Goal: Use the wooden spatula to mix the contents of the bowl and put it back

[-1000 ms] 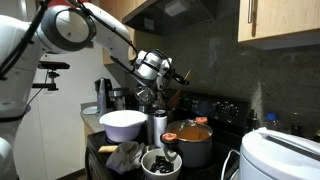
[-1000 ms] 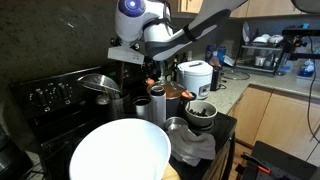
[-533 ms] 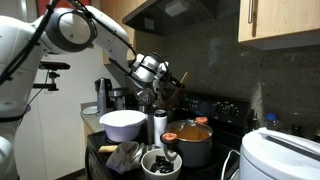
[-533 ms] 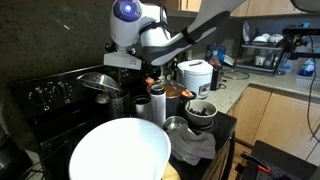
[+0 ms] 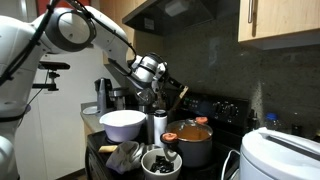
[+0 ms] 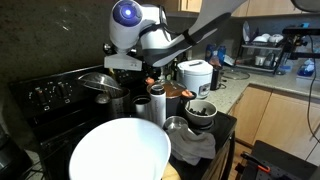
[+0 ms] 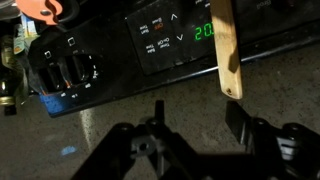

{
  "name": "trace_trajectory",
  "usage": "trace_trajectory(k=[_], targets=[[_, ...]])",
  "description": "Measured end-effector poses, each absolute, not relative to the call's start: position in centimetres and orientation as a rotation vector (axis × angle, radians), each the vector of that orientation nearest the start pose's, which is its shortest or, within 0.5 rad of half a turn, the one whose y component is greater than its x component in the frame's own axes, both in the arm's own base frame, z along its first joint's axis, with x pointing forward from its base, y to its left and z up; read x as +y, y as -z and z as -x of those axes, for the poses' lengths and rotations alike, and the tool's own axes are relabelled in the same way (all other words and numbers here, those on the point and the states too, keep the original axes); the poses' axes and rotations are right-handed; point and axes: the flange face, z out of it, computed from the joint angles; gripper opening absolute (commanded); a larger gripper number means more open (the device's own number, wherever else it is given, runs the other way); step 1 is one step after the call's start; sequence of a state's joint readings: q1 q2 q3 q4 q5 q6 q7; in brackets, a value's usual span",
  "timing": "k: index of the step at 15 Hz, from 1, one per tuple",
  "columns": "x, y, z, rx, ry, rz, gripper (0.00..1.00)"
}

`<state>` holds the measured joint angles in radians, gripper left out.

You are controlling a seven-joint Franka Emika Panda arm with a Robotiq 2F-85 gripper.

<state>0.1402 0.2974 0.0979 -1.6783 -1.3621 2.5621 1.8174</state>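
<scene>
While the black two-fingered Robotiq gripper (image 7: 197, 112) is hanging above the back edge of the bench with its jaws spread wide and nothing between them, the long light-brown wooden spatula (image 7: 226, 45) is sitting ahead of the jaws but off their centre line. It is lying toward the finger on the right of the wrist view. Its flat end is stopping just short of that fingertip, and I cannot tell whether the two are touching.

Its long axis is running straight up the wrist view, across the black stove control panel with green digits (image 7: 165, 38). The closing line of the jaws is therefore crossing it roughly square. Judging from that, the spatula has just been let go, and the next move is calling for the arm to back away without it.

In an exterior view the spatula (image 5: 179, 96) is leaning steeply upward near the back edge, its free end just beside the gripper.

The small round white bowl with dark contents (image 5: 160, 163) is sitting at the front edge of the bench, well apart from the jaws. It is sitting in front of the grey pot with orange-red contents (image 5: 192, 135) and near the large white mixing bowl (image 5: 123, 123).
</scene>
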Motion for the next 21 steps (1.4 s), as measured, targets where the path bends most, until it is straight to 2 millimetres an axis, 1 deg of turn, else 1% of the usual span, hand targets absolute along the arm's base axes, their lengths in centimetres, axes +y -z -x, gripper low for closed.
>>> trace_trajectory(k=[1, 4, 6, 8, 11, 13, 16, 18, 21], targets=[[16.8, -48.7, -66.3, 0.82, 1.699, 2.63, 1.0], [15.8, -50.0, -66.2, 0.859, 1.734, 2.621, 1.0], [14.4, -51.6, -66.1, 0.904, 1.773, 2.629, 1.0], [12.7, -53.6, -65.7, 0.947, 1.804, 2.664, 1.0], [9.9, -56.3, -64.2, 0.999, 1.799, 2.747, 1.0], [7.9, -57.5, -62.8, 1.021, 1.743, 2.826, 1.0], [4.8, -58.4, -60.5, 1.041, 1.615, 2.961, 1.0], [2.6, -58.3, -58.7, 1.052, 1.497, 3.056, 1.0], [-0.6, -57.5, -55.8, 1.107, 1.319, 3.177, 1.0]])
